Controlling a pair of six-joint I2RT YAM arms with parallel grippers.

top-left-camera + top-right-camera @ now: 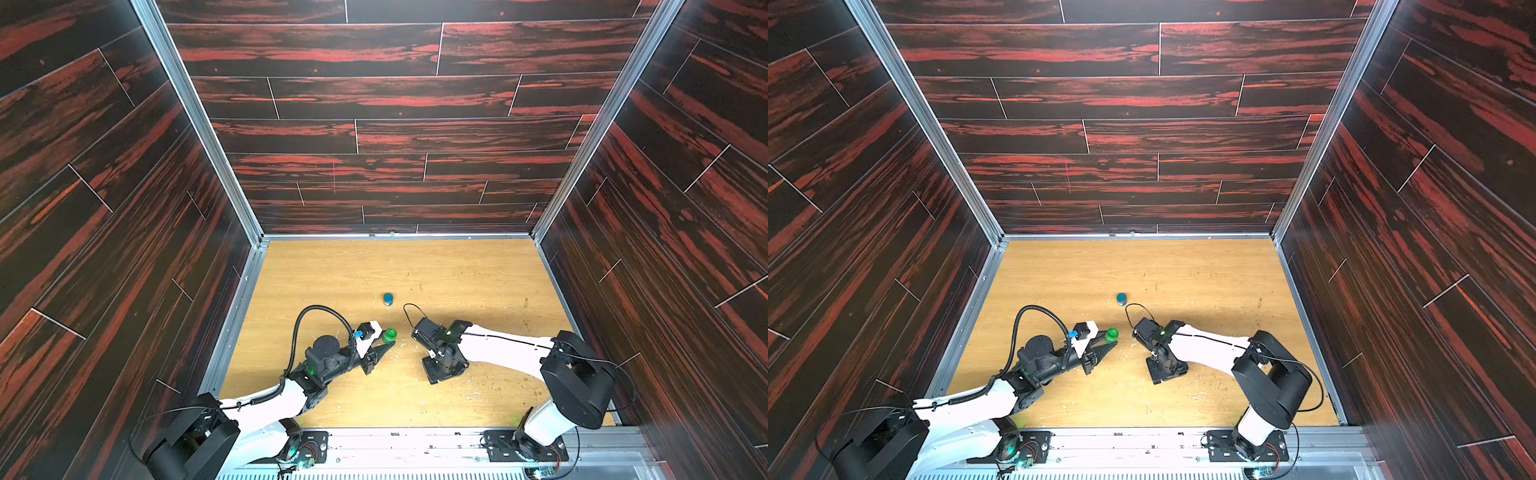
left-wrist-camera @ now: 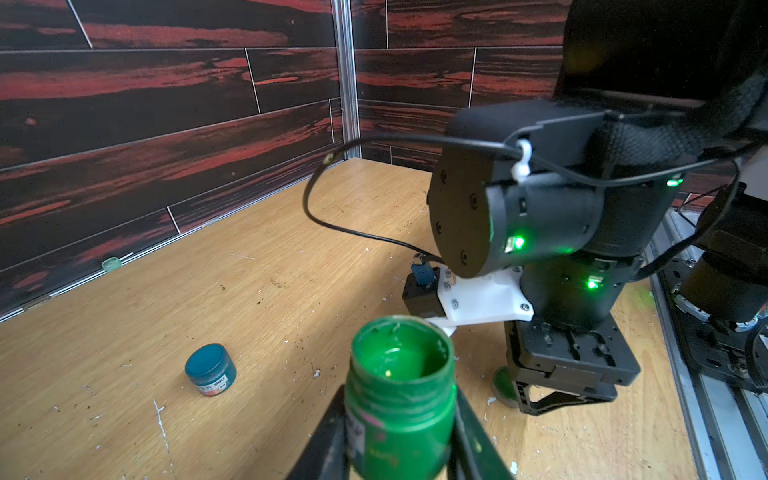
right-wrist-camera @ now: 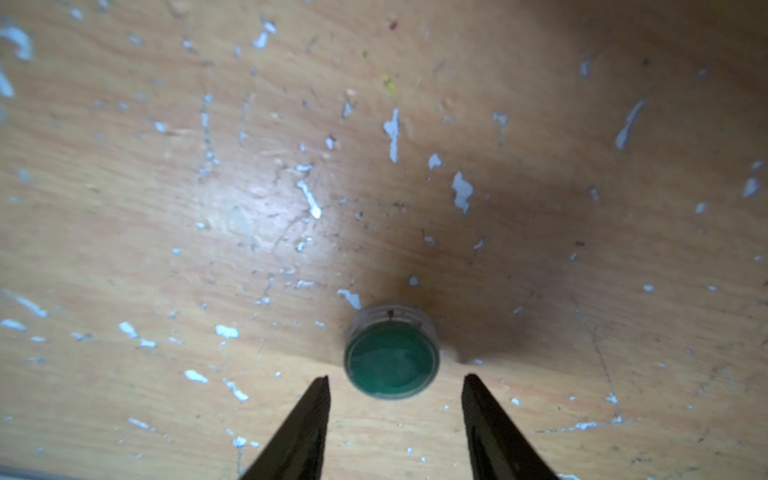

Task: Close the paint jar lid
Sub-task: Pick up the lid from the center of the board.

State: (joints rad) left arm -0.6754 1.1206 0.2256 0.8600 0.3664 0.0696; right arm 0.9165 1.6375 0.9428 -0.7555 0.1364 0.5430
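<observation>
My left gripper (image 2: 399,415) is shut on a green paint jar (image 2: 401,399), one black finger on each side of its body. The jar stands upright with its mouth uncovered and green paint inside, and it shows in both top views (image 1: 390,333) (image 1: 1112,333). Its lid (image 3: 392,359), clear-rimmed with a green inside, lies on the wooden table just beyond my right gripper's fingertips. My right gripper (image 3: 395,377) points down over it, open, its fingers apart on either side and not touching it. In the left wrist view the lid (image 2: 505,382) peeks out beneath the right gripper (image 2: 552,395).
A small blue jar with its lid on (image 1: 388,299) (image 2: 210,369) stands farther back on the table (image 1: 478,282). A small clear piece (image 2: 111,263) lies at the foot of the back wall. Dark panelled walls close in three sides. White flecks dot the table.
</observation>
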